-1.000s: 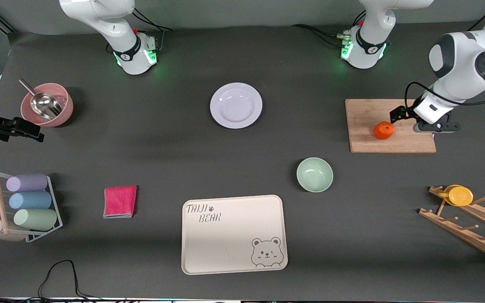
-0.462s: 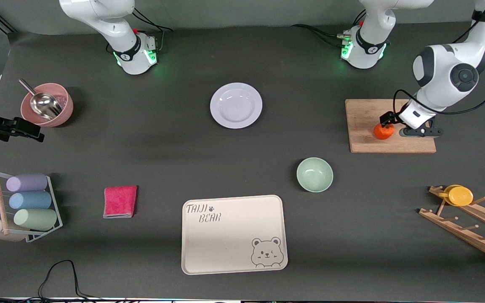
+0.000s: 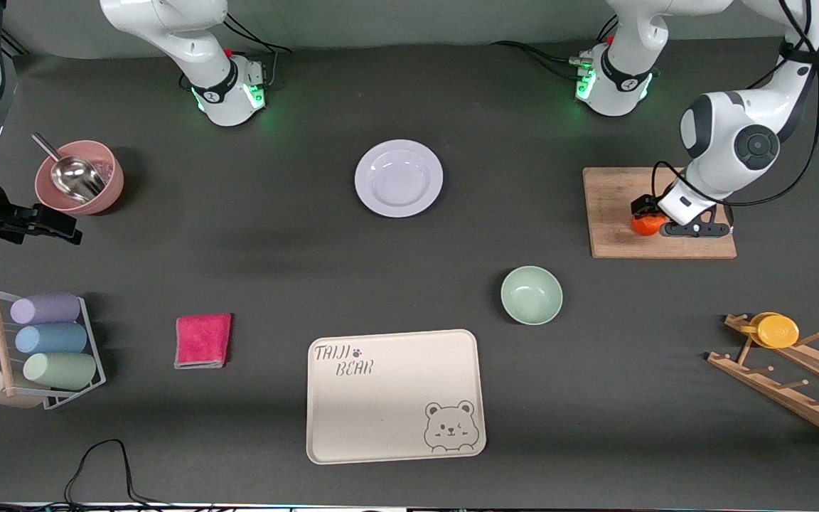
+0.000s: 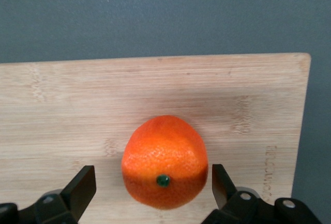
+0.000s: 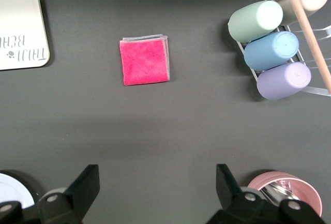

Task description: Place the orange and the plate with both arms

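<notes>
The orange (image 3: 645,225) (image 4: 164,162) lies on a wooden cutting board (image 3: 616,192) (image 4: 155,89) toward the left arm's end of the table. My left gripper (image 3: 655,220) (image 4: 154,182) is open and low over the board. One finger stands on each side of the orange, with a small gap at both sides. The white plate (image 3: 399,178) sits alone, farther from the front camera than the green bowl. My right gripper (image 3: 54,227) (image 5: 158,180) waits open in the air over bare table next to the pink bowl, holding nothing.
A green bowl (image 3: 531,295) and a cream bear-print tray (image 3: 352,412) lie nearer the front camera. A pink cloth (image 3: 202,340) (image 5: 145,61), a pink bowl with a metal scoop (image 3: 82,178) and a cup rack (image 3: 40,348) are at the right arm's end. A wooden rack holds a yellow cup (image 3: 779,331).
My left gripper has come down over the orange and now straddles it, still open. The orange has not moved. The right arm has barely shifted.
</notes>
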Available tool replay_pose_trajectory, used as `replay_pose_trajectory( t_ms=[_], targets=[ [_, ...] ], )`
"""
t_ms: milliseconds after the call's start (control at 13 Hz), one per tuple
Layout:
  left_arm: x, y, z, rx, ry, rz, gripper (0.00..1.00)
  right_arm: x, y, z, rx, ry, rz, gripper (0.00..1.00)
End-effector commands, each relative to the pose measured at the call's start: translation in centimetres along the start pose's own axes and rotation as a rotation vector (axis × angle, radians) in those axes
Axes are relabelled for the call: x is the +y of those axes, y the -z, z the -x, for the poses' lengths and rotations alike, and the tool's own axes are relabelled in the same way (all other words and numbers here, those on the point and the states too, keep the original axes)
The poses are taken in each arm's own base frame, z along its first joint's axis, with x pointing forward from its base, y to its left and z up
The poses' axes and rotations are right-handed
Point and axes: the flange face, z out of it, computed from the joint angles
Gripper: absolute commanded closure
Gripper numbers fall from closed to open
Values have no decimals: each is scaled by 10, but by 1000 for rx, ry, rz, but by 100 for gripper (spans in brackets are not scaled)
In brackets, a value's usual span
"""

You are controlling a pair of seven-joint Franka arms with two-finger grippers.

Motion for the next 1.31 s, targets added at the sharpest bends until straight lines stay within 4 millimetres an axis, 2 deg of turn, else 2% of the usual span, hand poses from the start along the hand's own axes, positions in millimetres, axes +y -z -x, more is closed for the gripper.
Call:
replay_pose_trajectory(
  t_ms=[0, 77, 231, 308, 385, 538, 615, 769, 846, 1000, 1154, 1231],
  targets=[
    [2, -5, 3, 10, -1, 2, 0, -17, -10, 27, 28, 2, -47, 0],
    [2, -5, 3, 10, -1, 2, 7, -28, -15, 35, 29, -22, -77, 0],
    [7, -4, 2, 12, -13, 1, 42, -46, -17, 46, 25, -24, -101, 0],
    [8, -4, 1, 13, -15, 1, 55, -51, -20, 48, 15, -28, -138, 0],
    [9, -2, 0, 16, -18, 1, 62, -55, -22, 51, 7, -35, -180, 0],
    [12, 8, -4, 26, -24, 3, 65, -70, -29, 62, -21, -40, -276, 0],
    [15, 22, -8, 29, -30, 7, 65, -75, -40, 68, -40, -56, -344, 0],
    [19, 66, -24, -11, -24, 16, 65, -88, -71, 85, -61, -90, -471, 0],
    [27, 82, -31, -25, -22, 20, 65, -98, -87, 94, -61, -66, -534, 0],
    [58, 117, -42, 11, 32, 82, 65, -107, -123, 103, -74, -77, -697, 0],
    [110, 150, -47, -6, 84, 89, 65, -110, -151, 110, -63, -48, -780, 0],
    [146, 166, -47, -11, 111, 81, 65, -112, -165, 115, -60, -28, -837, 0]
  ],
)
